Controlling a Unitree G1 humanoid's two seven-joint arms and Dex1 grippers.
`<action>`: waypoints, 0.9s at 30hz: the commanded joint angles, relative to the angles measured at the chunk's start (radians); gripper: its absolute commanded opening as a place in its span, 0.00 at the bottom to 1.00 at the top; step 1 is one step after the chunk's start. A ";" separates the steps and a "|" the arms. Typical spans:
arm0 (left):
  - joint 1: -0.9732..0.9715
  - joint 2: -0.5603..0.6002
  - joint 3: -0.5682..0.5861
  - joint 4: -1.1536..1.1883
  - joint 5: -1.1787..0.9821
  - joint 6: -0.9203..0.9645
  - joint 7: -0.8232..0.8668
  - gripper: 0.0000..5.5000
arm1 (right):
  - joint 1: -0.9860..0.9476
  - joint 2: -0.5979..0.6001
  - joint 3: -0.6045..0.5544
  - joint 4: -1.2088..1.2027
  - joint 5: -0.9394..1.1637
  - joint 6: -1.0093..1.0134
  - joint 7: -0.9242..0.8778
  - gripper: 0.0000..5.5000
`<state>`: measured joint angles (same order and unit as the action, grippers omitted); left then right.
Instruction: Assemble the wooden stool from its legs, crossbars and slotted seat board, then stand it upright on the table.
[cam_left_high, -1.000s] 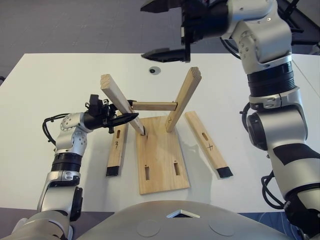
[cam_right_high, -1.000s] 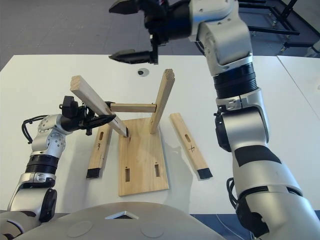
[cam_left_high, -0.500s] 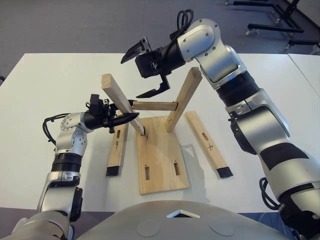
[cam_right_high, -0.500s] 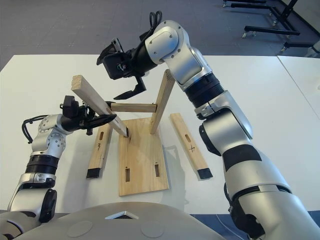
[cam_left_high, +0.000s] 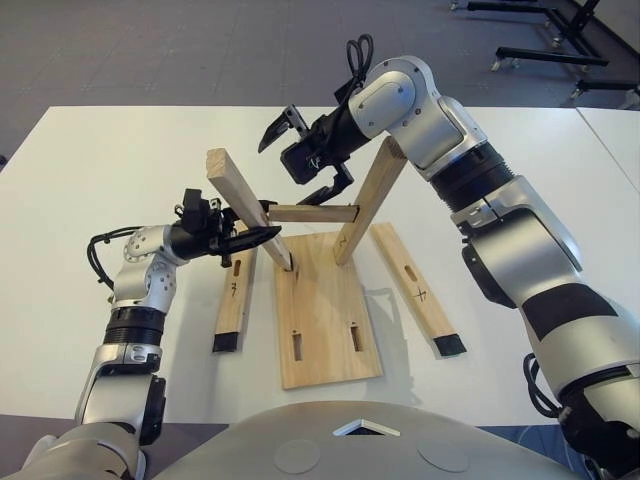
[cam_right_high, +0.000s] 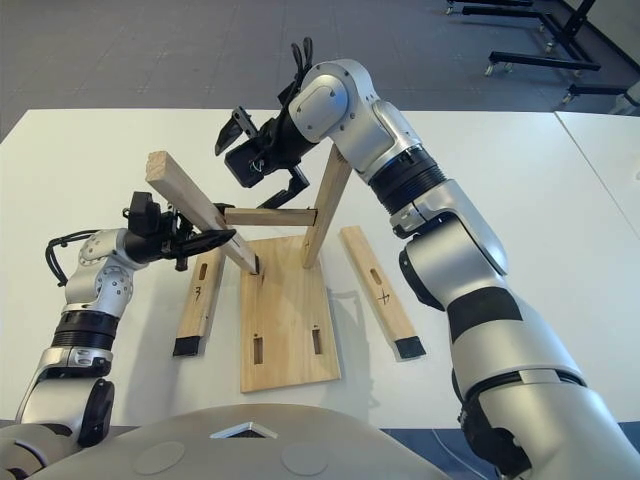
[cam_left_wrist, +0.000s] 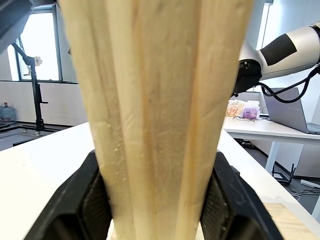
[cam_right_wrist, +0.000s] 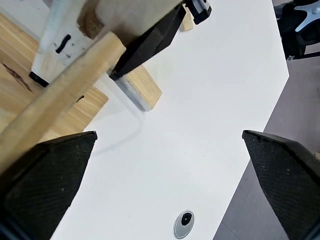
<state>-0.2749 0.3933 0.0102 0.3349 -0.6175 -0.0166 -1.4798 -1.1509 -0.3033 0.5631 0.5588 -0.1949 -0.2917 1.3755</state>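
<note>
On the white table (cam_left_high: 100, 170), with grey floor beyond it and black frame stands on that floor at the far right, the stool is half built. At the left, the left gripper (cam_left_high: 255, 236) is clenched on a tilted leg (cam_left_high: 240, 200), which leans outward, its lower end meeting the far end of the flat seat board (cam_left_high: 325, 320). Just below the gripper a loose leg (cam_left_high: 232, 305) with a black tip lies beside the board's left edge. A crossbar (cam_left_high: 310, 212) runs level from the tilted leg to a second leg (cam_left_high: 368, 200), which stands steeper on the board. The right gripper (cam_left_high: 287, 172) hangs just above the crossbar between the two leg tops, spread wide and holding nothing. Another loose leg (cam_left_high: 415, 288) lies to the right of the board.

The left wrist view shows pale grain pinched between two black fingers (cam_left_wrist: 92, 200), and a room behind with a window and a laptop (cam_left_wrist: 295, 112) on another desk. The right wrist view shows both of its fingers (cam_right_wrist: 45, 175) far apart over bare tabletop, and a small round grommet (cam_right_wrist: 186, 218) in the table.
</note>
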 joint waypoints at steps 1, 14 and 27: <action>0.024 -0.005 -0.020 0.022 0.055 0.003 0.020 0.37 | 0.061 0.006 0.012 -0.123 0.099 0.102 0.140 0.98; 0.026 0.004 -0.074 -0.048 0.085 0.021 0.018 0.37 | 0.079 0.007 0.018 -0.157 0.069 0.106 0.111 0.98; 0.024 0.024 -0.098 -0.074 0.096 0.031 0.026 0.37 | -0.081 0.019 -0.250 -0.065 0.187 0.174 -0.097 0.98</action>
<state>-0.2624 0.4010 -0.0689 0.2733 -0.5741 0.0178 -1.4541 -1.1744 -0.2618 0.3810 0.4863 -0.0526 -0.1499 1.3020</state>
